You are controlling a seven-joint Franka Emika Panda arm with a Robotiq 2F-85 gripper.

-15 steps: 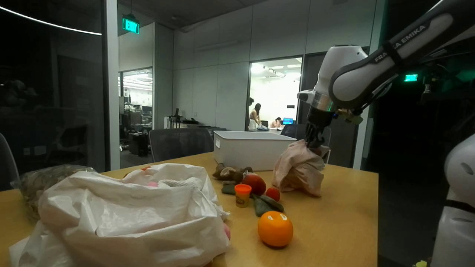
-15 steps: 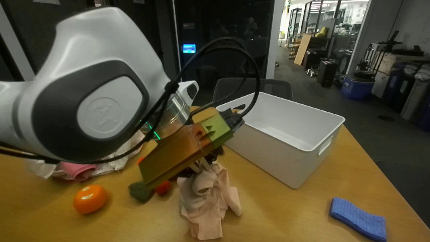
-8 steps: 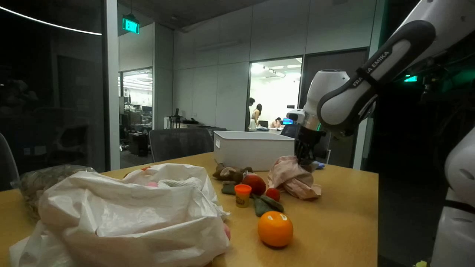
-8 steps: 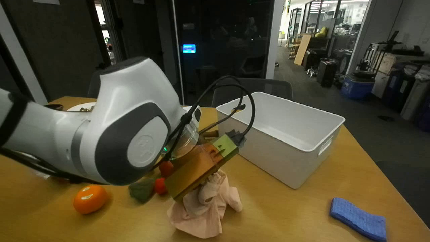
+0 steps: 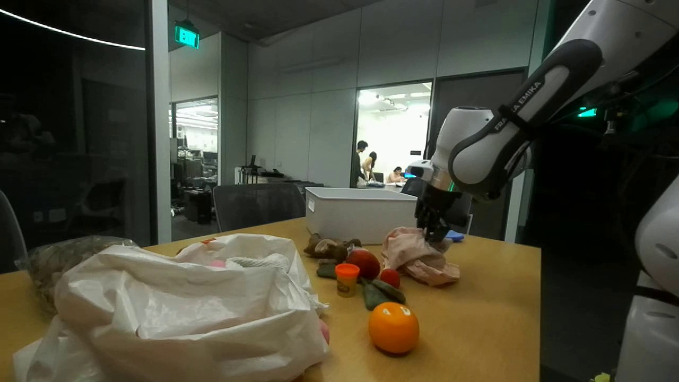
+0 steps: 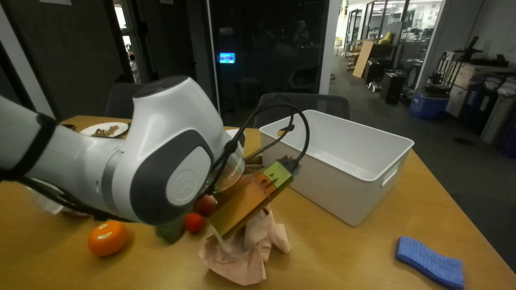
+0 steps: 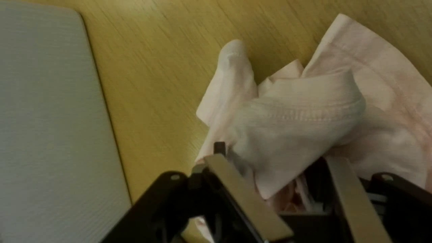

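A pale pink garment lies crumpled on the wooden table; its stitched hem shows in the wrist view, but one side runs out of frame and its whole shape cannot be made out. The gripper sits low over it, jaws parted around loose folds and clamped on nothing, one fingertip half lost behind the fabric. In an exterior view, an orange-and-green block on the arm hides the fingers and part of the garment. The white bin stands near, only a cut-off wall of it visible from the wrist. Just beside the garment is a small red ball, then a dark green item too vague to identify and an orange-lidded tub with an unreadable label. Farther off, a white plastic bag conceals most of its contents, and the arm partly covers a plate.
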